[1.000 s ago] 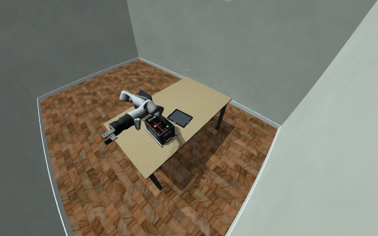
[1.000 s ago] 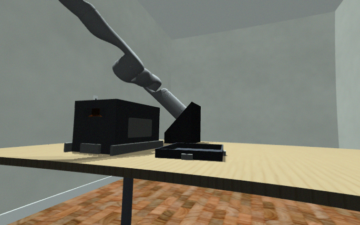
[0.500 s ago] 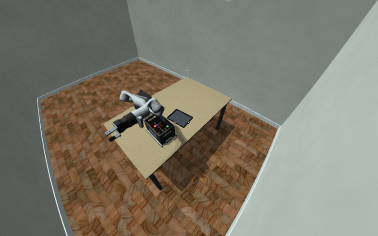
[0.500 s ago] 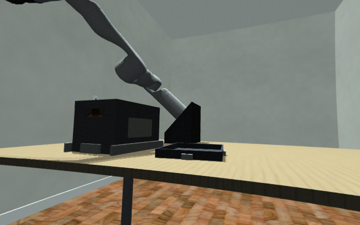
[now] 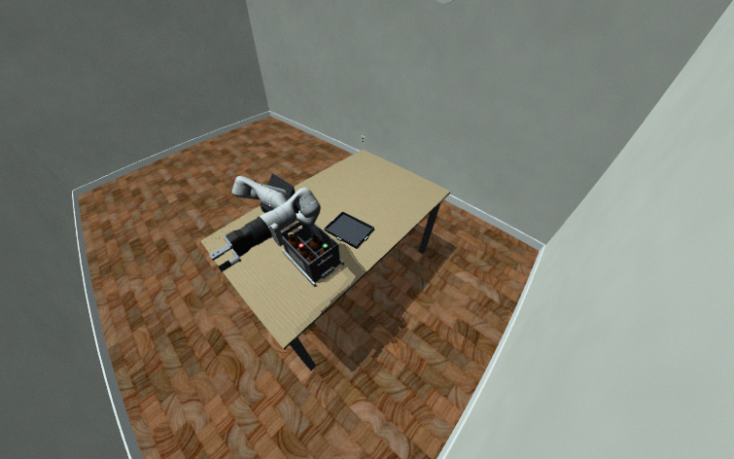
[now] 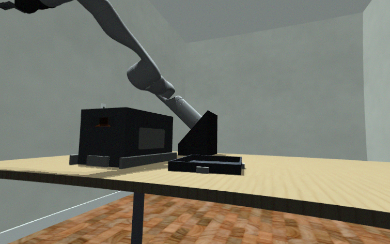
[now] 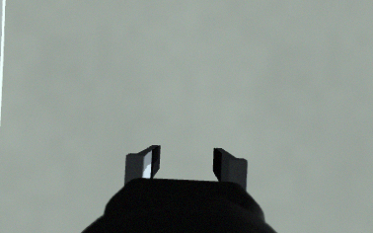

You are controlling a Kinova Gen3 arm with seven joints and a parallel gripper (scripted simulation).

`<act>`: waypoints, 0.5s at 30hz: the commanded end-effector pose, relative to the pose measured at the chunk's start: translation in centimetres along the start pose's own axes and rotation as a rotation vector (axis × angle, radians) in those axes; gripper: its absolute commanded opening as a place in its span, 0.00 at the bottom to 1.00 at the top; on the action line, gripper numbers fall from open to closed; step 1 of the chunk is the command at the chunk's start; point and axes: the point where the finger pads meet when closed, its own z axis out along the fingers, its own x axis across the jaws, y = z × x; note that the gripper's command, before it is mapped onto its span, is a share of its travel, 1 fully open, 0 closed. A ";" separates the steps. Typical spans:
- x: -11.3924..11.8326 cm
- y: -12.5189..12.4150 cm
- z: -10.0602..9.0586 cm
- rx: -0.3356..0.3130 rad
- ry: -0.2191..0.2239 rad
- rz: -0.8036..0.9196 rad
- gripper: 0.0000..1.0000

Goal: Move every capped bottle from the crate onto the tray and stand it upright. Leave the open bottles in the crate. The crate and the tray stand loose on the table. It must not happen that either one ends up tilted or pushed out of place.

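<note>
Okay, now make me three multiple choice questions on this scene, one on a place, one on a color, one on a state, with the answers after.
1. Where is the tray?
A) Inside the crate
B) On the table beside the crate
C) On the floor

2. Which two bright cap colors show in the crate?
A) Red and green
B) Blue and yellow
C) Pink and orange

3. How is the gripper?
A) Shut on a bottle
B) Shut on nothing
C) Open with nothing held

1: B, the tray lies on the table next to the crate.
2: A, a red cap and a green cap show from above.
3: C, the gripper has its fingers apart, only wall between them in the wrist view.
</note>
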 end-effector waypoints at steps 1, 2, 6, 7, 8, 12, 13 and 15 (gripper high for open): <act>-0.3 0.6 -1.1 -0.023 -0.019 0.030 1.00; -0.3 0.6 -1.1 -0.023 -0.019 0.030 1.00; -0.9 1.1 -1.0 -0.038 -0.038 0.041 1.00; -1.1 1.3 -1.2 -0.046 -0.045 0.049 1.00; -1.2 1.5 -1.4 -0.053 -0.052 0.056 1.00; -2.0 2.3 -2.2 -0.083 -0.082 0.086 1.00; -2.2 2.5 -2.4 -0.091 -0.089 0.093 1.00; -2.6 2.9 -2.7 -0.106 -0.103 0.108 1.00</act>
